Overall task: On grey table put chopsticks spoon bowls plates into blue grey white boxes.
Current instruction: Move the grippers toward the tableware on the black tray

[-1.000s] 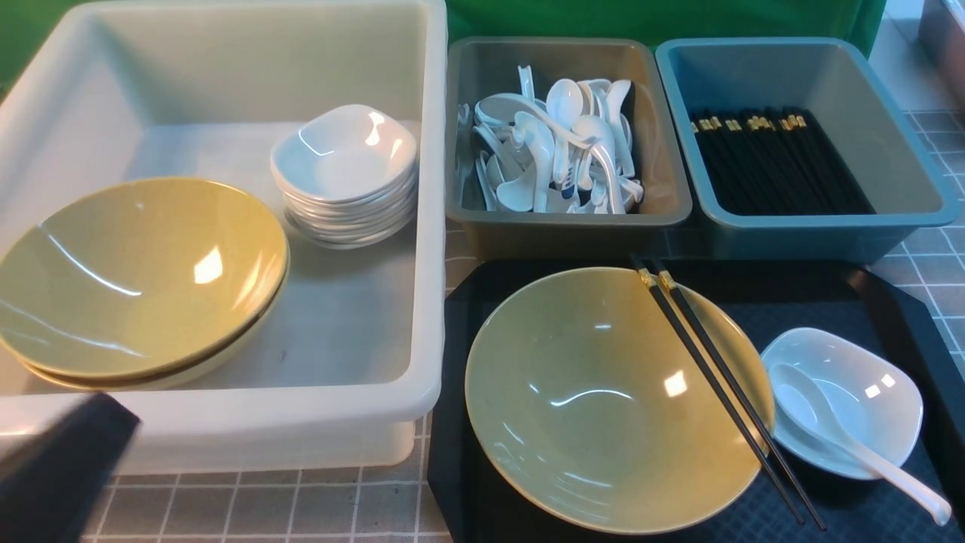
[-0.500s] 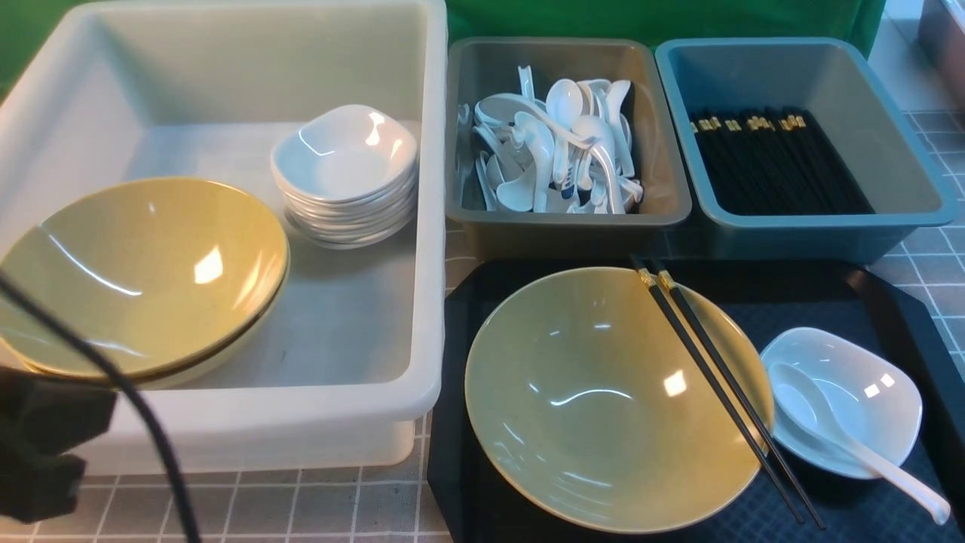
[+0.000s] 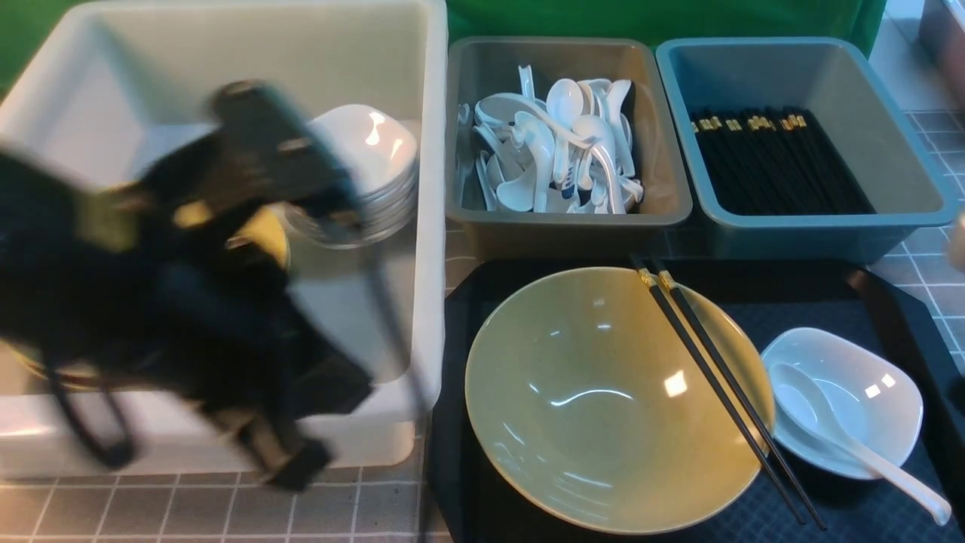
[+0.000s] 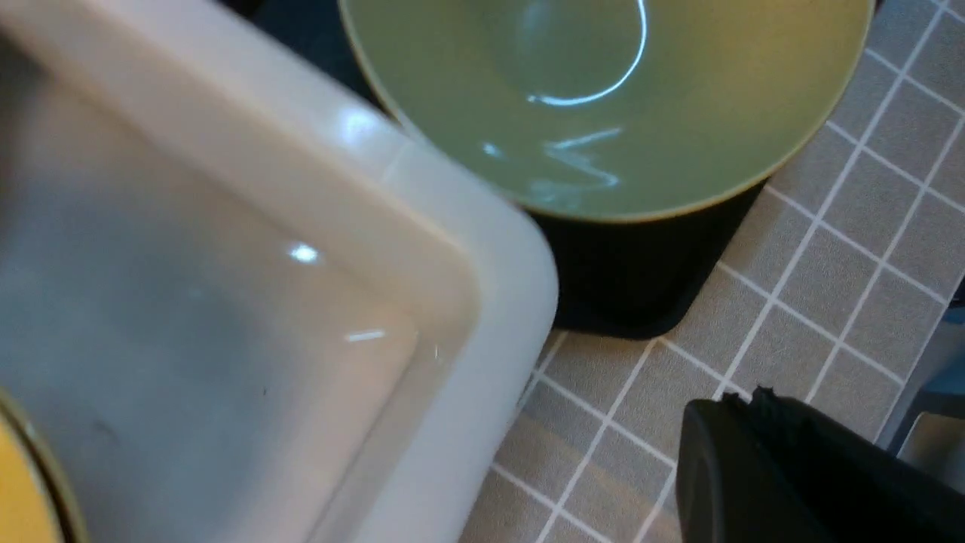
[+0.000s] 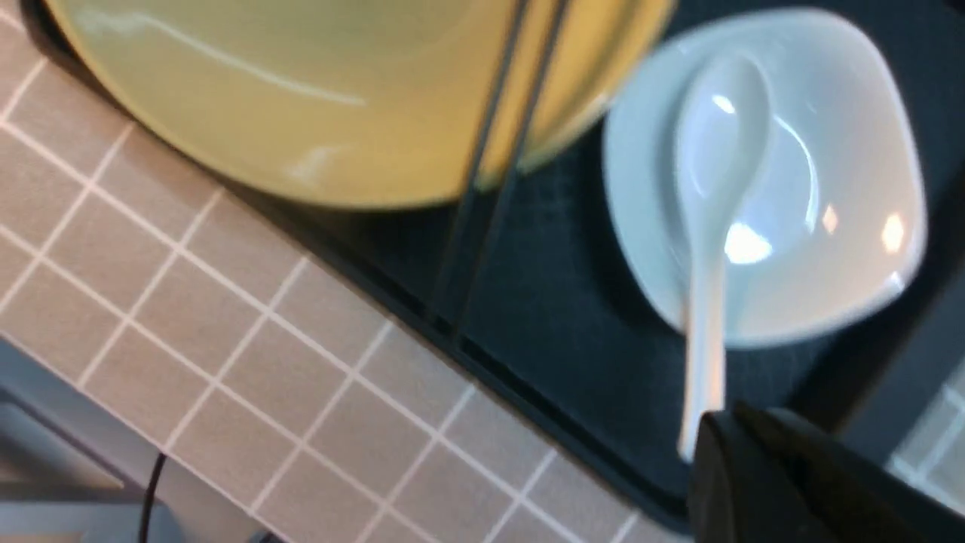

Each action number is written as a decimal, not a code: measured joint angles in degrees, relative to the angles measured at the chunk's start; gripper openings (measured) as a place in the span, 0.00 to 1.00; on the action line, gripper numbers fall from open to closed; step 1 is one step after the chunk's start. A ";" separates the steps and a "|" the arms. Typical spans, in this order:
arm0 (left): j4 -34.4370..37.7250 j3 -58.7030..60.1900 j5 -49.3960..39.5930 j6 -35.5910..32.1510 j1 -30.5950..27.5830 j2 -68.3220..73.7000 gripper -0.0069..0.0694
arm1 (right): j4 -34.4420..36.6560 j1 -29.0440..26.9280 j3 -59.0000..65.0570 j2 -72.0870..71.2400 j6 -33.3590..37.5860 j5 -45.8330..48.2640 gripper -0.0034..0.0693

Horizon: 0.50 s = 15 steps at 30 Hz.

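"Front view, left side: what does the white box (image 3: pixel 428 226) contain?"

"Yellow bowls (image 3: pixel 268 234), partly hidden by the blurred left arm (image 3: pixel 151 286). To their right, a stack of white bowls (image 3: pixel 377 158), also partly covered."

"State of the left gripper (image 4: pixel 761 400)?"

"Jaws closed, above the area near the white box's rim."

"Continue right."

"Grey box (image 3: pixel 565 240): holds a pile of spoons (image 3: pixel 565 143). Black tray (image 3: pixel 791 283): positioned on the robot's side of the grey and blue boxes. On it sits one large bowl (image 3: pixel 588 422), upright. Two loose chopsticks (image 3: pixel 716 377) lie across its right side, ends projecting past the rim at both sides."

"And the blue box (image 3: pixel 814 237)?"

"Filled with a row of black chopsticks (image 3: pixel 776 166). Nearer the robot, on the tray, a small bowl (image 3: pixel 874 377) stands beside the large bowl; a loose spoon (image 3: pixel 867 452) rests in it, handle over the rim."

"Right gripper (image 5: pixel 742 415)?"

"Jaws closed, near the loose spoon's handle end; contact cannot be determined."
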State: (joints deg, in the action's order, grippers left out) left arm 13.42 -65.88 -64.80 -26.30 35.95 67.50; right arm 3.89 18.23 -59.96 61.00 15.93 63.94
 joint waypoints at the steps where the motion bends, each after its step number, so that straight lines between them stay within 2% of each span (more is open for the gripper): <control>1: -0.45 -1.16 0.00 0.10 0.81 1.35 0.08 | 0.00 0.86 -0.80 1.29 0.00 -0.25 0.05; 5: -2.27 -4.09 0.36 0.27 3.54 5.22 0.08 | -0.33 6.53 -3.49 6.21 -0.64 -1.85 0.07; 8: -3.39 -4.55 0.33 0.21 3.85 7.21 0.08 | -3.89 11.64 -6.40 11.76 -4.84 -3.09 0.13; 10: -4.75 -4.55 -0.11 0.21 3.85 7.71 0.08 | -5.56 12.71 -8.35 15.33 -6.58 -3.09 0.21; 14: -6.15 -4.55 -0.69 0.21 3.90 7.78 0.08 | -6.59 13.13 -11.90 22.13 -8.64 -3.17 0.48; 15: -6.25 -4.55 -0.70 0.21 3.90 7.78 0.08 | -6.60 13.13 -12.04 22.45 -8.72 -3.21 0.51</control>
State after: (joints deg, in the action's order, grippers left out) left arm 7.17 -70.43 -65.50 -26.09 39.85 75.28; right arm -2.70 31.36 -72.00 83.45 7.22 60.74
